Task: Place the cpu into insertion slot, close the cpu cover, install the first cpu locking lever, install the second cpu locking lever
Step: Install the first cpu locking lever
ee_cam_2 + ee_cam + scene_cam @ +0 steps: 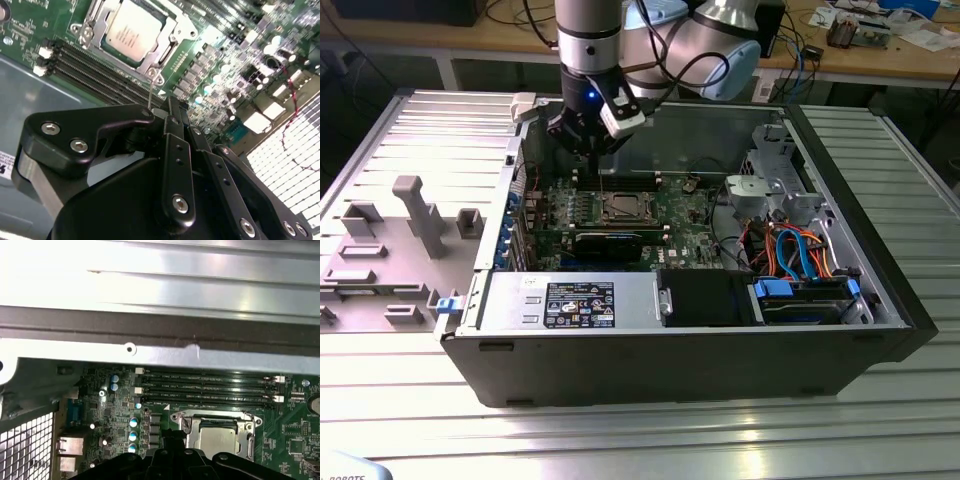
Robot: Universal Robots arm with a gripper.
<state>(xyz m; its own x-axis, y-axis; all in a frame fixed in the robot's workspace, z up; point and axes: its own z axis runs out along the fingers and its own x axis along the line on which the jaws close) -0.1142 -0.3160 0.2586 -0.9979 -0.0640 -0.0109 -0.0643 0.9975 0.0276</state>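
The cpu (131,31) is seen seated in the slot (167,47) on the green board (295,432), with the cover (102,22) lying closed around it so that the chip's silvery top shows through the frame's opening; the same arrangement is seen in the first wrist view, cpu (216,439) inside cover (187,426). In the exterior view the gripper (590,150) is held above the board inside the open case (880,290), just toward the exterior view's left of the socket and clear of it. In the second wrist view the fingers (172,125) are drawn together, and a thin upright wire, judged to be a lever (150,92), runs from the socket corner up to the fingertips; it is not actually pinched. The risk from here is judged to lie in that thin wire: if it is gripped off-centre or swung at an angle, it could slip out, spring back against the cover, or miss its retaining hook. The 4 memory slots (95,67) lie just beside the socket and could be scraped by a low pass.
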